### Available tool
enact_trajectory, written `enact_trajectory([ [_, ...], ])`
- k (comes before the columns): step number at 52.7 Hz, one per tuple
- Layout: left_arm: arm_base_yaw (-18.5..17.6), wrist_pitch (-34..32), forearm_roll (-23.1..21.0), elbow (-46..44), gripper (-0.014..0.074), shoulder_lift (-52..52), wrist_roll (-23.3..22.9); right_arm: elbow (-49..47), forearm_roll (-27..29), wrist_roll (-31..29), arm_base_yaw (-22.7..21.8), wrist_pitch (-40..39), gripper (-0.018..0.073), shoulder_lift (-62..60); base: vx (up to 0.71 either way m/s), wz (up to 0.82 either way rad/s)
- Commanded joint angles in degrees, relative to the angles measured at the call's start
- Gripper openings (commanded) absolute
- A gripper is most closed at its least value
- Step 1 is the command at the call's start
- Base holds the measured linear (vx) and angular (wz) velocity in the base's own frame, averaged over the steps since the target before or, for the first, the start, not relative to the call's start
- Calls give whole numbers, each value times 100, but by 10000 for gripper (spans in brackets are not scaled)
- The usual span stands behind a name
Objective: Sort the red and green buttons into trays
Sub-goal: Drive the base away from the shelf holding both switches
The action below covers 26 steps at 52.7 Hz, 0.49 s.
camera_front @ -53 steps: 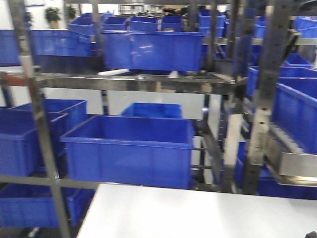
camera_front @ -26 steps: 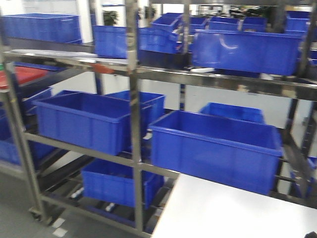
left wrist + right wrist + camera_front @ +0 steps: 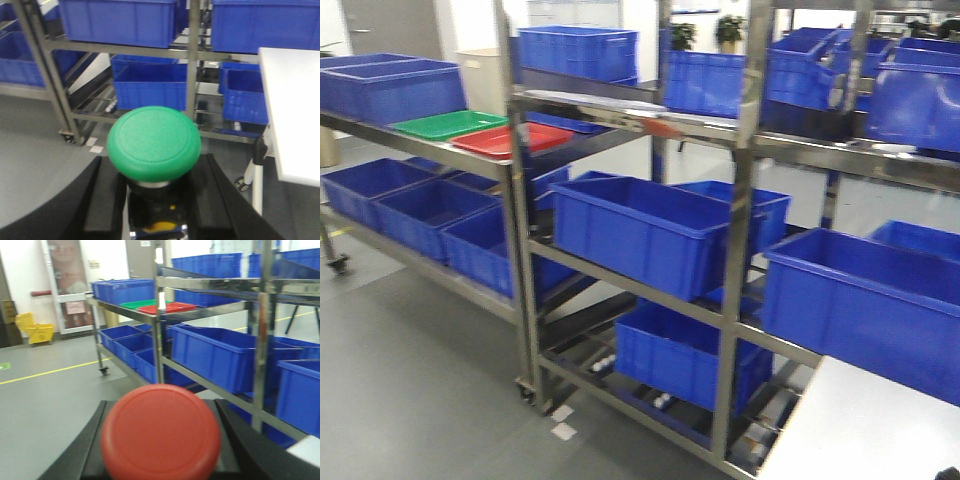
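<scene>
Steel racks (image 3: 744, 200) stacked with blue crates (image 3: 640, 235) line a grey-floored warehouse, where the green tray (image 3: 448, 124) and red tray (image 3: 510, 140) lie side by side on a shelf. The left claw (image 3: 154, 197) is clamped on the green button (image 3: 154, 142), and the right claw (image 3: 161, 445) on the red button (image 3: 161, 432).

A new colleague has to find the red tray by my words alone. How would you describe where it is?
Find the steel rack at the left of the front view and look at its upper shelf. Right of the deep blue crate lie two shallow trays side by side. The red tray is the right-hand one, alike in shape to the green tray but red.
</scene>
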Motion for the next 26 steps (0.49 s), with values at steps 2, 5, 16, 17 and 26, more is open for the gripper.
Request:
enact_trajectory([
  [2, -49, -496, -21, -160, 0, 11, -10, -174, 114, 24, -13, 39, -10, 33, -8, 46],
  [5, -49, -496, -21, -160, 0, 11, -10, -174, 114, 24, -13, 39, -10, 33, -8, 46],
  [16, -49, -496, -21, -160, 0, 11, -10, -174, 114, 24, -13, 39, -10, 33, -8, 48],
  [17, -49, -496, -21, -160, 0, 11, -10, -174, 114, 24, -13, 39, -10, 33, -8, 50],
  [26, -49, -496, -21, -160, 0, 11, -10, -174, 114, 24, -13, 40, -10, 33, -8, 52],
])
